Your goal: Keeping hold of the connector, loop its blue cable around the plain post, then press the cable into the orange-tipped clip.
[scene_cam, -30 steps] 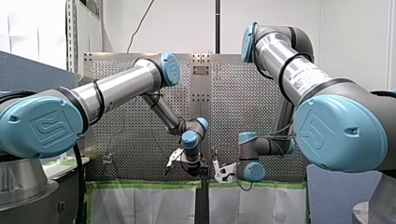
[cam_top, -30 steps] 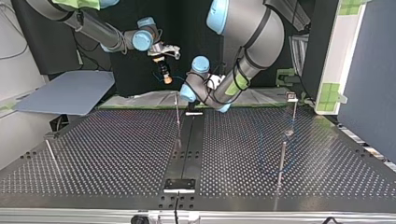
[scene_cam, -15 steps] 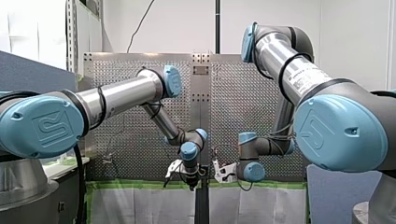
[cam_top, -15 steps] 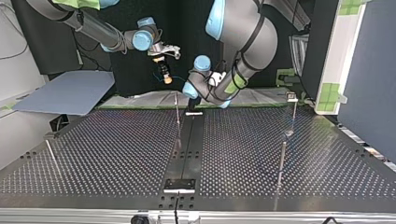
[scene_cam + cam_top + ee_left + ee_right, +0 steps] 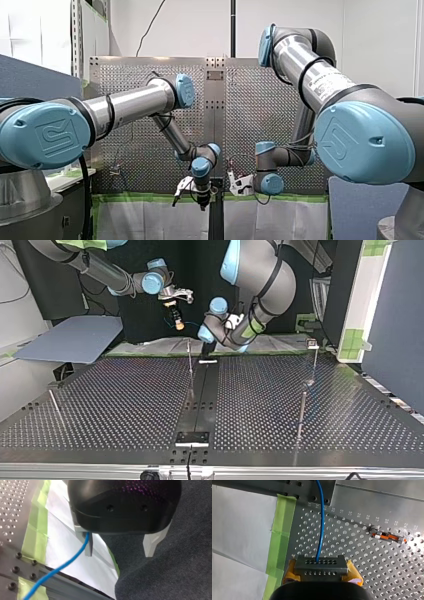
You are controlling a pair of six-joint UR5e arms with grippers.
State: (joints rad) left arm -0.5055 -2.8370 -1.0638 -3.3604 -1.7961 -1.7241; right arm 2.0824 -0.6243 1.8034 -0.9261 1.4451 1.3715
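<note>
My right gripper (image 5: 322,572) is shut on the metal connector (image 5: 319,563), which sits between its yellow pads (image 5: 290,570). The blue cable (image 5: 320,525) runs from the connector straight ahead over the perforated table. The orange-tipped clip (image 5: 387,535) lies ahead of that gripper and off to one side. In the left wrist view my left gripper (image 5: 120,547) is open, and the blue cable (image 5: 75,555) passes against one finger (image 5: 88,545) with nothing clamped. In the top view my right gripper (image 5: 175,319) hangs above the table's far edge, with my left gripper (image 5: 207,349) beside it near a thin plain post (image 5: 190,360).
More thin posts (image 5: 301,412) stand on the perforated table (image 5: 125,405), one (image 5: 55,407) at the top view's left and one with a small head (image 5: 313,345) at its right. Green tape (image 5: 280,530) and white sheeting line the table's edge. A dark centre strip (image 5: 200,400) crosses the table.
In the front view my left gripper has come down and slightly left, to the table's taped edge. My right gripper and the connector have not moved.
</note>
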